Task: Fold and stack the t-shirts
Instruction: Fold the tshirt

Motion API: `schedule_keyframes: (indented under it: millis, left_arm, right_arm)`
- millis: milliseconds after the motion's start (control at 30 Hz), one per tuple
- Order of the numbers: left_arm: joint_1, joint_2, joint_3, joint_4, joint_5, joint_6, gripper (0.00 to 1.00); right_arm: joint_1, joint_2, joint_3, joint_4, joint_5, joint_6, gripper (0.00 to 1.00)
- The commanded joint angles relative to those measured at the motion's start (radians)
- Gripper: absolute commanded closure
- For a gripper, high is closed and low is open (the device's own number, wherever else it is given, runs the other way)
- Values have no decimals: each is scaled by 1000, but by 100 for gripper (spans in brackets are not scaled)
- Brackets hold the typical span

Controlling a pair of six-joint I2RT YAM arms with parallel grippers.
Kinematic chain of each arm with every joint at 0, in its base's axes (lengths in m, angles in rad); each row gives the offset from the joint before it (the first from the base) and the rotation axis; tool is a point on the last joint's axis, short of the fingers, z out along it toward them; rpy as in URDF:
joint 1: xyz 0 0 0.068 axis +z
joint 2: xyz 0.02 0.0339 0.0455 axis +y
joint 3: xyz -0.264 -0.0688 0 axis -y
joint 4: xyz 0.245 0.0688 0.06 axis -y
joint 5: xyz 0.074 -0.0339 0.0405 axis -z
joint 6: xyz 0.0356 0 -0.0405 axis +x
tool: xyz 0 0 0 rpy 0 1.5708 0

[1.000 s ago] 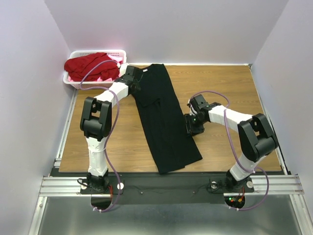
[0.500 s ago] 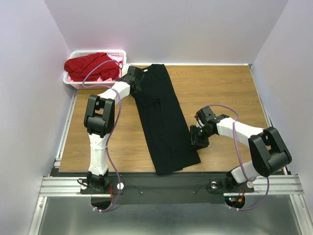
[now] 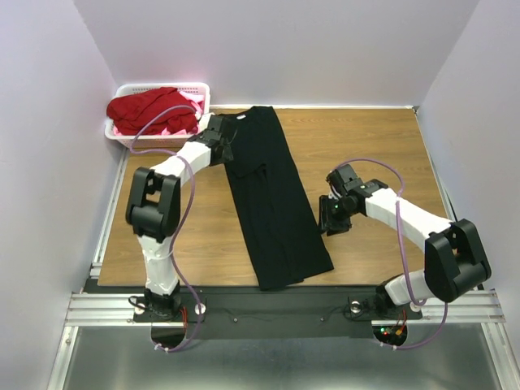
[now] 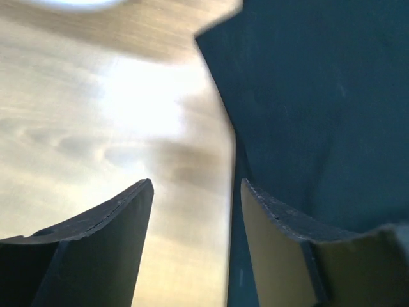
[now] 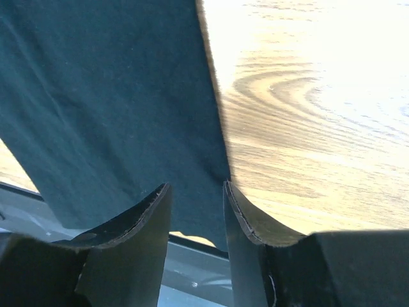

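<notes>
Now, against a second ago, the right gripper (image 5: 196, 185) sits farther toward 5 o'clock along the shirt's edge, and the left elbow has swung toward 9 o'clock.
The black t-shirt (image 3: 272, 203), folded into a long strip, lies left of centre on the wooden table (image 3: 374, 146), long axis 12 to 5 o'clock, collar end far. The left gripper (image 4: 197, 185) hangs at its far 9 o'clock edge, jaws apart; the right gripper's jaws stand parted over the 3 o'clock edge.

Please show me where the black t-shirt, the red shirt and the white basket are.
black t-shirt (image 3: 272, 195), top view, middle of the cloth
red shirt (image 3: 150, 110), top view, top of heap
white basket (image 3: 205, 89), top view, right rim
</notes>
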Motion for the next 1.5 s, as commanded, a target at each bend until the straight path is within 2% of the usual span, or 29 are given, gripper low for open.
schedule_keyframes:
  millis: [0,67,167,300,467,600,833,1067,1233,1467]
  left_arm:
    - [-121,-237,-148,-84,23,-45,28]
    - [-184,-320,-260,-117,57,-103,26]
    - [-296,-412,-404,-148,147,-215,24]
    - [-419,-487,-511,-185,176,-336,24]
    - [-536,-534,-610,-207,218,-471,24]
    - [-640,-559,-652,-197,242,-548,24]
    - [-753,-565,-725,-150,310,-591,24]
    - [-890,-630,-817,-116,359,-723,27]
    - [-947,-618,-831,-93,347,-795,30]
    - [-959,-590,-786,-122,278,-820,32]
  right_arm:
    - [7,-2,0,-35,37,8,55]
    - [5,0,-3,-39,53,16,51]
    - [5,0,8,-39,59,16,50]
    - [5,12,17,-39,48,-7,50]
    - [5,37,-53,-37,13,-4,50]
    - [5,9,-60,-39,48,17,50]
    - [5,21,-56,-37,83,33,49]
    - [5,5,-69,-42,111,43,49]
    - [5,-41,-96,-36,131,49,49]
    - [5,-78,-139,-28,116,48,49]
